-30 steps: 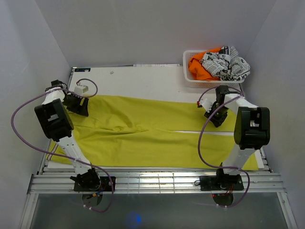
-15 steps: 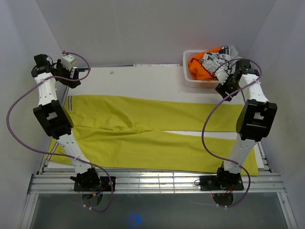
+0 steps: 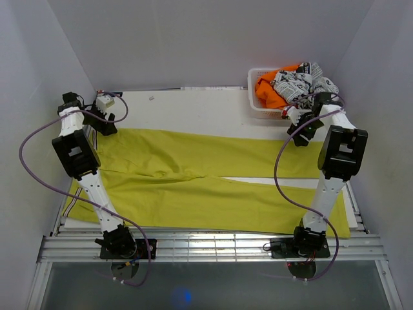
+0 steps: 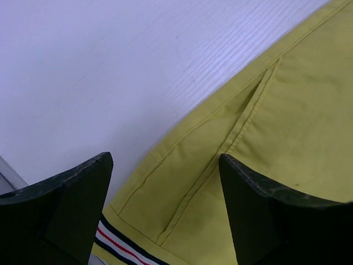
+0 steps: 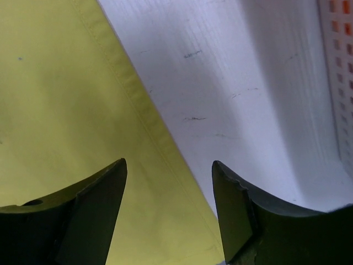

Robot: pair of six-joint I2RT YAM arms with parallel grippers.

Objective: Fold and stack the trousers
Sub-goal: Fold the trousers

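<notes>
- Left gripper (image 4: 165, 160): fingers spread wide, gripping nothing, above the waistband corner and its striped label (image 4: 118, 243)
- Trousers (image 3: 193, 174): mustard yellow, flat on the white table (image 3: 193, 106), waist at left, legs running right
- Right gripper (image 5: 168, 164): fingers apart, empty, over the far leg's edge
- White basket (image 3: 258, 108): far right corner, holding an orange garment (image 3: 268, 90) and a printed cloth (image 3: 306, 87)

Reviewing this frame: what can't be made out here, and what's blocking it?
- Top view: the trousers' left edge, partly behind the left arm.
- Top view: whatever lies under the printed cloth in the basket.
- Left wrist view: the striped label, cut off by the bottom edge and a finger of the left claw.
- Right wrist view: the basket, cut off by the right edge; only its wall shows.
</notes>
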